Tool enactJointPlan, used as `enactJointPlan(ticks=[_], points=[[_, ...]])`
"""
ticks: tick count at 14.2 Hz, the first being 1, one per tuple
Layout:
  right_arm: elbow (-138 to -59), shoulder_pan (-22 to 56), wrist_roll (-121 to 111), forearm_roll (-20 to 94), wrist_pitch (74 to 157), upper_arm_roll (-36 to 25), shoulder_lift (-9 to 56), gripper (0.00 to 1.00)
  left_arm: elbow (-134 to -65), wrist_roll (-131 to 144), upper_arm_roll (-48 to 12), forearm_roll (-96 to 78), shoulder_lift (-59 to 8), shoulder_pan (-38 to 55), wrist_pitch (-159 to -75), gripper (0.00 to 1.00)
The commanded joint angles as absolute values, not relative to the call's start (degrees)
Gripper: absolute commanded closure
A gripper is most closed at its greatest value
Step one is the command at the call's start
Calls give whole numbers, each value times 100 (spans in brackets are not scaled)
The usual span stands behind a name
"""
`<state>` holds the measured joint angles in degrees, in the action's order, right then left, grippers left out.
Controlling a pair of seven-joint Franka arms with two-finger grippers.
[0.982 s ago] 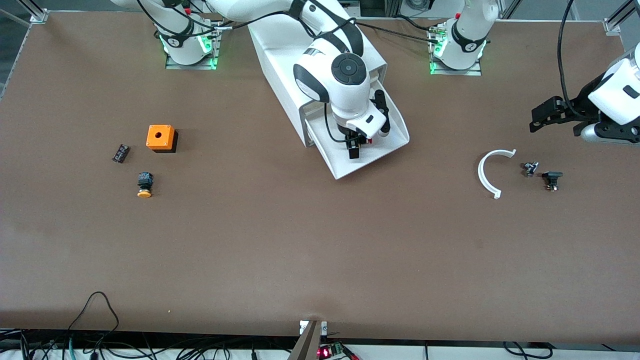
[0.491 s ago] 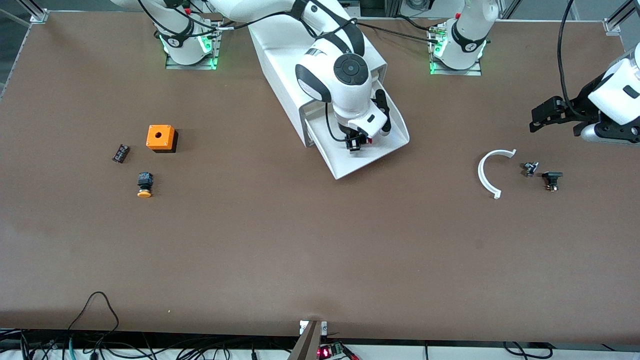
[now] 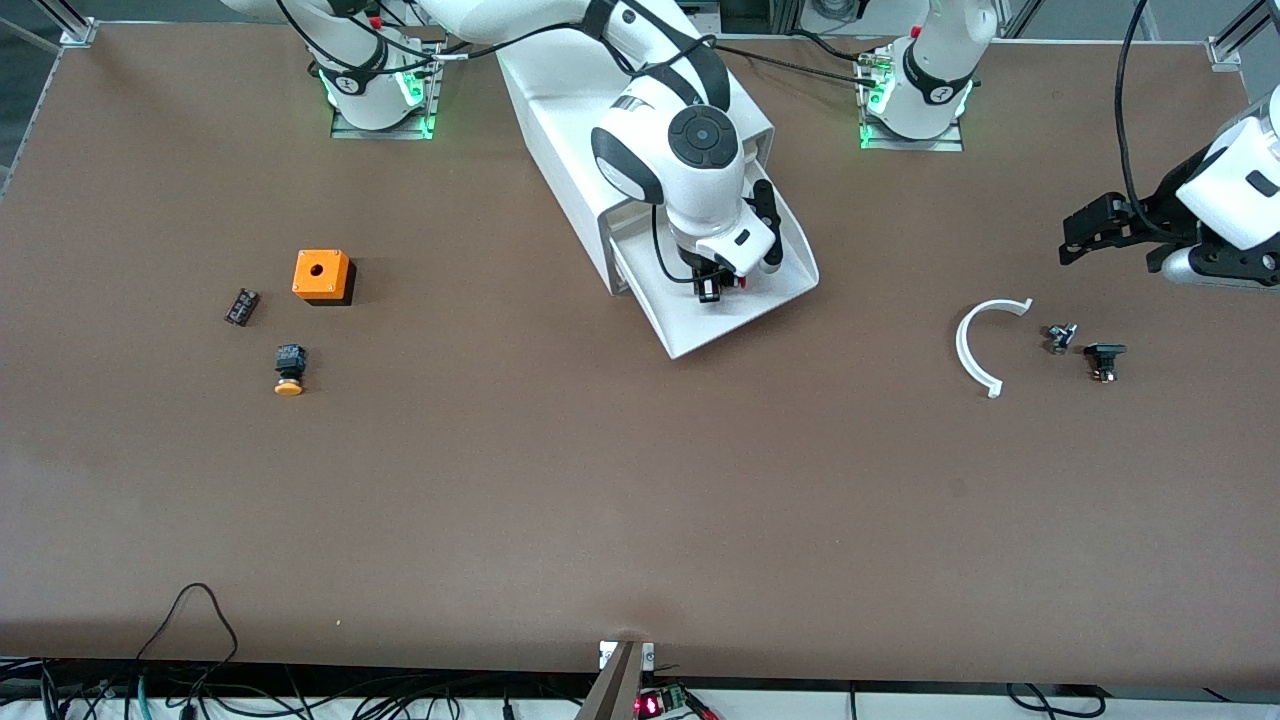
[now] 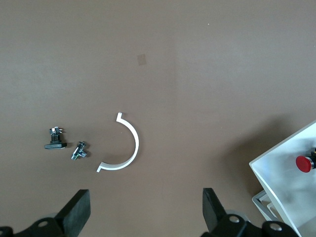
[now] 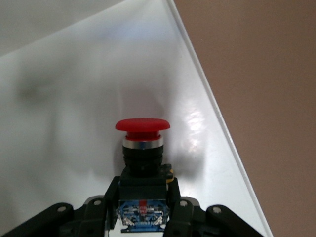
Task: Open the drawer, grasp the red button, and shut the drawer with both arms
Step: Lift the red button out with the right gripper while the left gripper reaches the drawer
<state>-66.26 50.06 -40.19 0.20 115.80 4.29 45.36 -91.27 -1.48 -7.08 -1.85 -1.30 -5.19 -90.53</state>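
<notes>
Wide shallow white plastic drawer (image 3: 775,285), top one of big white boxy cabinet (image 3: 560,120), pulled out at mid-bench near the robots' edge. Right arm's black two-finger gripper (image 3: 712,288) down inside drawer, fingers (image 5: 174,207) clamped on black blocky body of small red-capped push button (image 5: 142,148); red cap clear of the tray wall. Left arm waiting, its black gripper (image 4: 145,215) spread wide and empty, held over the bench's left-arm end above curved white plastic strip (image 3: 975,345) and two small dark fittings (image 3: 1085,345). Orange-capped button (image 3: 289,370) and orange box (image 3: 322,275) toward right-arm end.
</notes>
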Motion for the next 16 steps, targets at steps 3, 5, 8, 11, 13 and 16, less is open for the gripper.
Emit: enactJointPlan(ticks=[3,5,8,11,13,16], points=[[-6486,5115,-3149,-18,11514,255,4272,71,-9053,-167,-685,9,-158,-466,-8982,0],[-6495,5089,-2272,-18,11514,176,4123,71,-9053,-167,-686,9,-176,-466,-9043,0],[-6504,5107,-1233,-18,11470,-280,3920,71,-9079,-70,-685,9,-298,-457,-9447,0],[-6547,5080,-619,35,11321,-842,3798,71,-9298,682,-729,9,-500,-309,-9711,0],[-6548,4897,-326,244,11049,-1036,3788,71,-9570,1446,-817,17,-658,-36,-10079,0],[-7063,4519,146,606,10969,-1239,3482,71,-9878,2388,-1142,18,-966,87,-10703,0]])
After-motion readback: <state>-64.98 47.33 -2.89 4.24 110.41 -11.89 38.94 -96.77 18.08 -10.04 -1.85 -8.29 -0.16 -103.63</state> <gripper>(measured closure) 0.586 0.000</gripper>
